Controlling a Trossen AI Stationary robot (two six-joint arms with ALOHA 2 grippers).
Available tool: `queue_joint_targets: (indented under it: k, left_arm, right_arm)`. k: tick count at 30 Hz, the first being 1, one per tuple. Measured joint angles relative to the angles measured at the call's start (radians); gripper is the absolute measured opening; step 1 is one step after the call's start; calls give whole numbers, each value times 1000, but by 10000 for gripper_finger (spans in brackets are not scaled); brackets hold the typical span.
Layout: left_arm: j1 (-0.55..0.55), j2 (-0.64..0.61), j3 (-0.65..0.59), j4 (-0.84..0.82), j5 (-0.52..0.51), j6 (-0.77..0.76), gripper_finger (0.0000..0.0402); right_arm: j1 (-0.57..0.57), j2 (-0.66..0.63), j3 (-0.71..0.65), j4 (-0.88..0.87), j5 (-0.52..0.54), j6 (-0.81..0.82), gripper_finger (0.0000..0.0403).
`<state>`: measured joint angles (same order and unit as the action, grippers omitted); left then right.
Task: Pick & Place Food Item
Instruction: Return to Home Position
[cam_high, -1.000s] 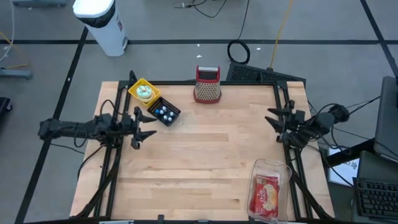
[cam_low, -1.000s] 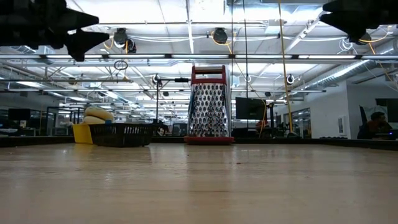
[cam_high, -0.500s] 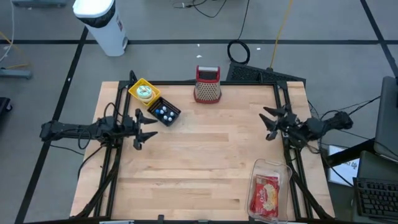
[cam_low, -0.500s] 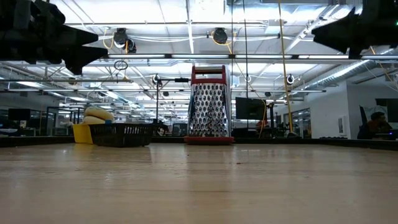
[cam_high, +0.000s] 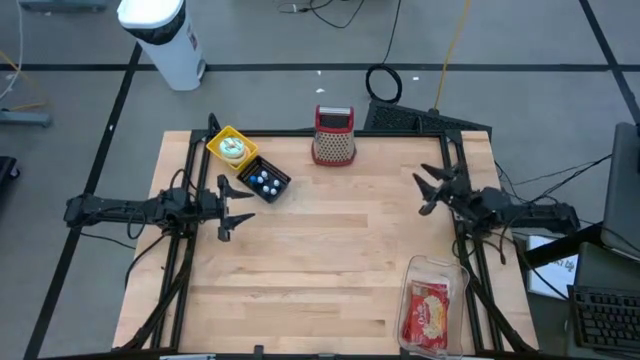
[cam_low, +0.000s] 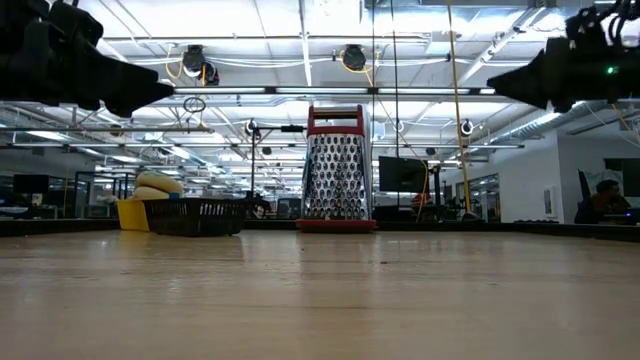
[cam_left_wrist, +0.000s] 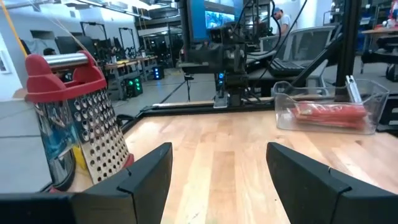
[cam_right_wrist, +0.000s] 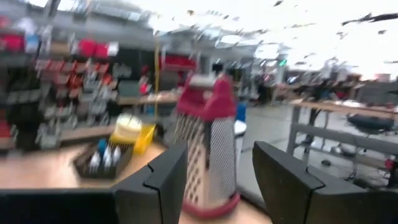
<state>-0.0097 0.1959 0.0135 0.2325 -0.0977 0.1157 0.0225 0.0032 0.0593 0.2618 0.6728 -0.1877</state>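
Red popcorn bag (cam_high: 425, 315) in transparent bin (cam_high: 440, 266), apart from released right end effector (cam_high: 422, 194).

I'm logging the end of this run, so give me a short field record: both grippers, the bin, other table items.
left gripper: open, empty, over table's left side
right gripper: open, empty, over table's right side
transparent plastic bin: front right corner, holding red popcorn bag
red-handled metal box grater: upright, far edge
yellow container, black mesh basket: far left, side by side
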Motion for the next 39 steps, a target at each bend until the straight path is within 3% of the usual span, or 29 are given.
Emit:
queue_joint_targets:
  k: [4,7,16,20,26,39]
  left_arm:
    - [0,0,1,1,0,-22,257]
    - [0,0,1,2,0,-18,257]
    - [0,0,1,3,0,-20,258]
    - [0,0,1,3,0,-19,257]
    - [0,0,1,4,0,-17,258]
    - [0,0,1,4,0,-17,257]
  right_arm:
    - [-120,1,-2,-149,-182,94,171]
    - [-184,2,-24,-164,-298,133,171]
    - [-226,8,-44,-148,-522,141,171]
    - [-226,9,-44,-185,-518,148,173]
    - [-226,10,-44,-194,-521,312,169]
    - [-226,9,-44,-165,-518,333,170]
